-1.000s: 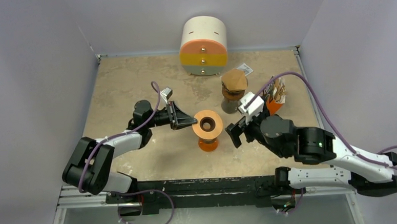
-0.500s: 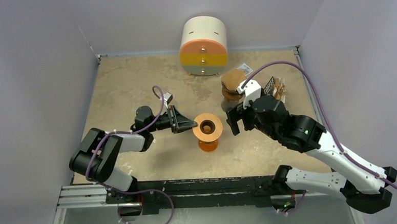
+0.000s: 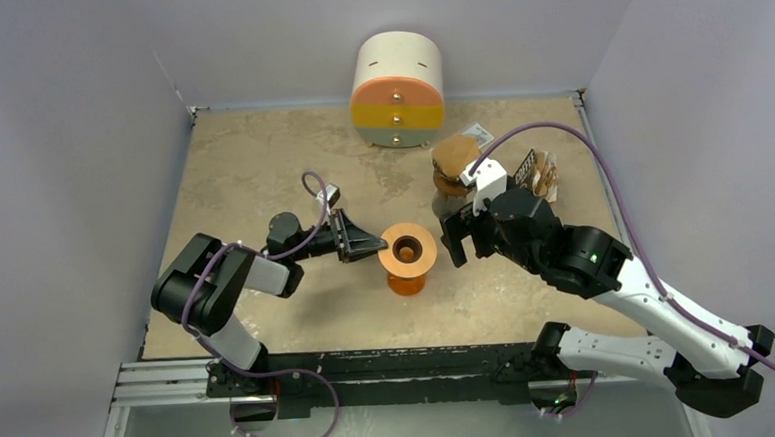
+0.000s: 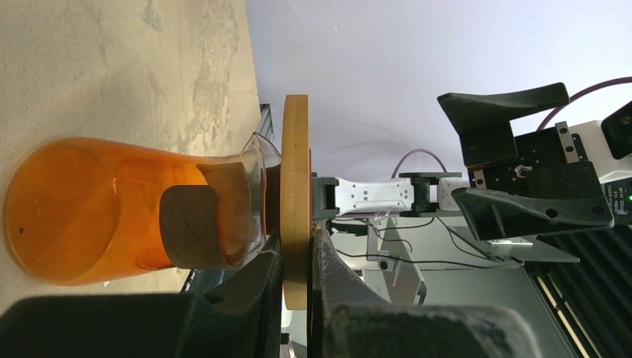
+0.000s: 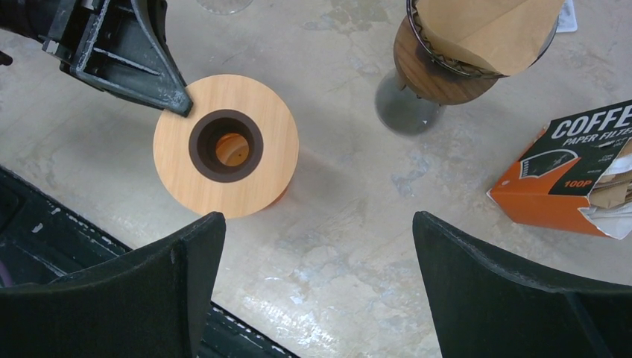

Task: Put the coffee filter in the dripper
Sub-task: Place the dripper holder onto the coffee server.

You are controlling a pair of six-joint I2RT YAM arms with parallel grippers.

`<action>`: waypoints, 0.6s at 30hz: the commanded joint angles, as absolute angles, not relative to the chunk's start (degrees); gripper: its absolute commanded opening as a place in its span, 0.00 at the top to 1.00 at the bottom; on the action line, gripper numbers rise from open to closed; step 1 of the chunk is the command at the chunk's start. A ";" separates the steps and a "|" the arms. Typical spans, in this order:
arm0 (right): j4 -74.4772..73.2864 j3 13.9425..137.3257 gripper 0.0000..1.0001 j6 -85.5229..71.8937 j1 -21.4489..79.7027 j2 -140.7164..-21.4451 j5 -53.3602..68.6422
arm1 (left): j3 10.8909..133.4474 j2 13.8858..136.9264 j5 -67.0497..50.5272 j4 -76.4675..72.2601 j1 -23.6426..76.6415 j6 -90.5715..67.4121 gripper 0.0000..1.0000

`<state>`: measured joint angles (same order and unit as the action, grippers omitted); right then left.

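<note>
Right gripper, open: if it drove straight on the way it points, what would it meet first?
Probably bare table, between the wooden disc and the filter box. The right gripper points down at it with nothing between, though depth is unclear.

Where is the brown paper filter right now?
Seen from above, the paper filter sits in the dark brown holder at the back right of the table, just left of the orange filter box, behind and right of the wooden ring.
</note>
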<state>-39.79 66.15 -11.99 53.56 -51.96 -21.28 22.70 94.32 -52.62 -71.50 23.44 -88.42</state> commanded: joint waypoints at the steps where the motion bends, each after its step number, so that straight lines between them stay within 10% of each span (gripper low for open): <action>1: -38.36 65.67 0.03 -12.89 53.25 -50.92 -21.42 | 22.06 94.89 -52.82 -78.31 23.84 -89.89 1.00; 18: -37.48 65.35 0.03 -12.82 53.22 -51.19 -21.45 | 21.05 93.17 -53.05 -75.08 23.90 -90.25 0.86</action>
